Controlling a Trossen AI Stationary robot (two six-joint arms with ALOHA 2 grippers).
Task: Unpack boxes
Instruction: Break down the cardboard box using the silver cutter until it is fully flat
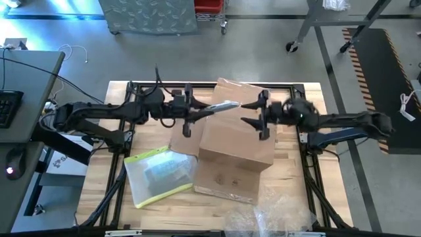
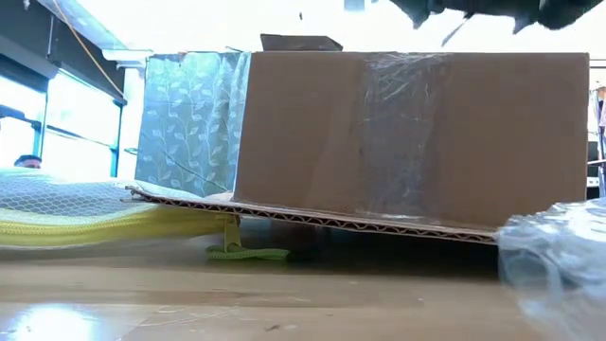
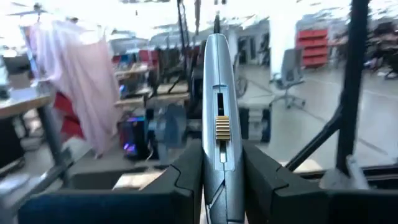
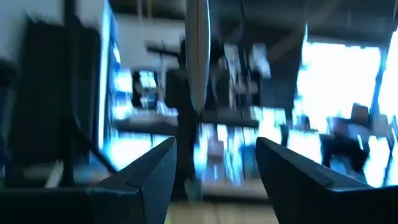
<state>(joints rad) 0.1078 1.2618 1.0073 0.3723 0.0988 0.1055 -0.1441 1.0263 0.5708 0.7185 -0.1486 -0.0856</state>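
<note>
The brown carton lies on the bench, long axis front to back; left hand grips a utility knife pointing at the wide-open right hand

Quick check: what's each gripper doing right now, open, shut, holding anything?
Left gripper: shut on the box cutter, held above the cardboard box.
Right gripper: open, holding nothing, just off the cutter's tip.

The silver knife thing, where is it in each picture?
High view: the slim silver utility knife lies centre, above the brown cardboard box.
Low view: not visible.
Left wrist view: centre, upright, clamped.
Right wrist view: top centre.
Shared landmark: the box, in the high and low views.
</note>
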